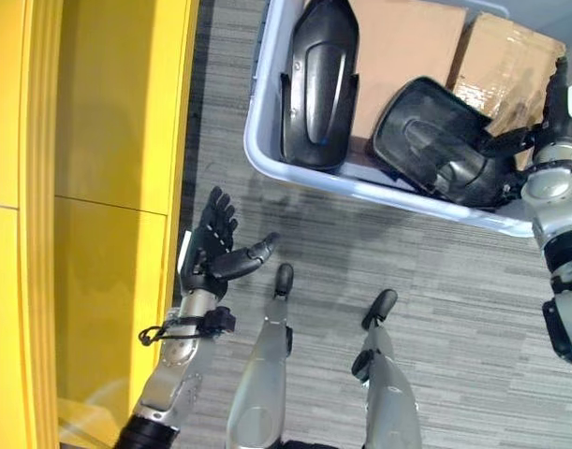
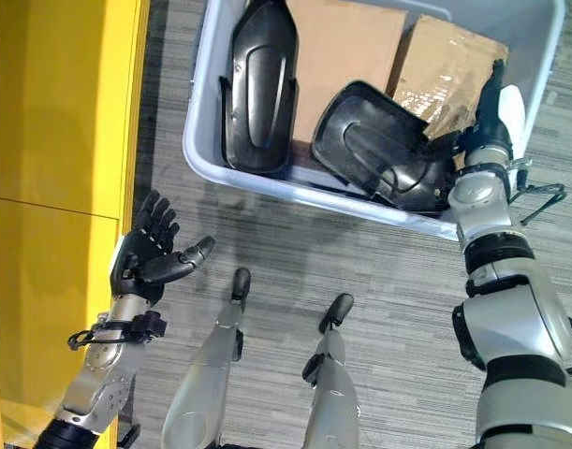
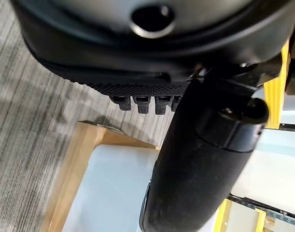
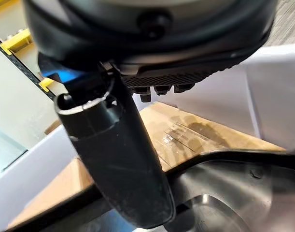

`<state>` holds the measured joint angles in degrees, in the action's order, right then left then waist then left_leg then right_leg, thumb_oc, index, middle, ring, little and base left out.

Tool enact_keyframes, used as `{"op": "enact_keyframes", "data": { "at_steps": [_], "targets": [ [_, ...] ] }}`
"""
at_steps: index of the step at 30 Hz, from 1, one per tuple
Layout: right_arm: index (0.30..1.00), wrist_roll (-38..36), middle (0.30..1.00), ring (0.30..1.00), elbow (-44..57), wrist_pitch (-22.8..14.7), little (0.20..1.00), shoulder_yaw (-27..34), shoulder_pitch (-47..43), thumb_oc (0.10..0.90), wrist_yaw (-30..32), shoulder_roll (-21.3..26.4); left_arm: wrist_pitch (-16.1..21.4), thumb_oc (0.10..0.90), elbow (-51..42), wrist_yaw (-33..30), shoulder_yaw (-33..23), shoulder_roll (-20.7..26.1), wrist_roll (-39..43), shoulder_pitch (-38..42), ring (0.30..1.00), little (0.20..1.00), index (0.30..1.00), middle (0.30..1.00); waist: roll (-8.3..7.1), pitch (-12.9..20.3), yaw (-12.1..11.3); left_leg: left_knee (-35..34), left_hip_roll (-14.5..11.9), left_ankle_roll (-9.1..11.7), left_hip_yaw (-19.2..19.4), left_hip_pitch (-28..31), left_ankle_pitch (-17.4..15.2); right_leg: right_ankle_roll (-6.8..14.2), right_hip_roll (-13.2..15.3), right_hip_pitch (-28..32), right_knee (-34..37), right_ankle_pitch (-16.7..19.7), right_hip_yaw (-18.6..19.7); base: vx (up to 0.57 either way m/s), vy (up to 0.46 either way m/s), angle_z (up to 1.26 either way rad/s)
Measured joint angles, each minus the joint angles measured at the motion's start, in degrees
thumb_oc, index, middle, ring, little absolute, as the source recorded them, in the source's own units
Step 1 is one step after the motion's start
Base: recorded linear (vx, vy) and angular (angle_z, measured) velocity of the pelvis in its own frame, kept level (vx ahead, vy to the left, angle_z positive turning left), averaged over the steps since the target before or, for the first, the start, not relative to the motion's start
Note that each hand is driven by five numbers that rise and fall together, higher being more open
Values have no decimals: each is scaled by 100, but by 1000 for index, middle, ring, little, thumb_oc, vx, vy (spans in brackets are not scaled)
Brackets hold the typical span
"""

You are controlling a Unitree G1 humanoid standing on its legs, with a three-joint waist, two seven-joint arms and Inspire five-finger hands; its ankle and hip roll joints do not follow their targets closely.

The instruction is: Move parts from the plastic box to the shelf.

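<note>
Right hand (image 2: pixel 487 117) fingers behind part (image 2: pixel 384 150)

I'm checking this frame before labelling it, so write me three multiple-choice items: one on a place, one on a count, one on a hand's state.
1. Where does the right hand show?
A. over the pale blue-grey plastic box, by the nearer black moulded plastic part
B. against the yellow shelf
C. down on the grey striped carpet

2. How many black moulded parts lie in the box?
A. one
B. two
C. four

3. How is the left hand?
A. open, holding nothing
B. closed on a part
C. gripping the box rim

Answers:
1. A, its arm reaches in at the box's right end.
2. B, besides the nearer one, a long black part lies beside the brown cardboard.
3. A, its fingers are spread beside the shelf.
</note>
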<state>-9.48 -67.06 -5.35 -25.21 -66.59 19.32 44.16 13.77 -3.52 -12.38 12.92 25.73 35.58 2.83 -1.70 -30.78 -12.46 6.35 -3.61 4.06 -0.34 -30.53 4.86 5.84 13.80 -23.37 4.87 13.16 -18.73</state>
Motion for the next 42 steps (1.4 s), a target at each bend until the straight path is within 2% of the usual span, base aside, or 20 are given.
{"op": "enact_keyframes", "data": {
  "at_steps": [8,19,28,42],
  "targets": [
    [1000,51,1000,1000,-327,58,1000,-257,-663,900,100,214,44,900,80,-89,59,-1,-10,119,1000,1000,1000,1000,33,4,-39,63,78,-55,-68,-407,57,32,59,-319,0,74,-73,5,-1,5],
    [1000,291,1000,1000,-236,138,1000,-1020,-1235,900,214,377,60,900,98,-124,41,-1,-26,237,1000,1000,1000,1000,33,4,-51,76,109,-60,-152,-651,104,35,81,-500,0,94,-136,3,3,3],
    [1000,1073,1000,1000,100,192,1000,-2114,-1861,900,238,645,167,900,96,-236,26,0,-26,273,1000,1000,1000,1000,33,4,-48,75,117,-64,-159,-731,118,36,88,-573,-1,101,-146,0,0,0],
    [1000,1742,1000,1000,512,185,1000,-2921,-2376,900,244,824,172,900,98,-242,3,0,-25,274,1000,1000,1000,1000,32,4,-45,75,122,-70,-166,-744,138,39,96,-584,-14,104,-152,0,0,0]
  ]
}}
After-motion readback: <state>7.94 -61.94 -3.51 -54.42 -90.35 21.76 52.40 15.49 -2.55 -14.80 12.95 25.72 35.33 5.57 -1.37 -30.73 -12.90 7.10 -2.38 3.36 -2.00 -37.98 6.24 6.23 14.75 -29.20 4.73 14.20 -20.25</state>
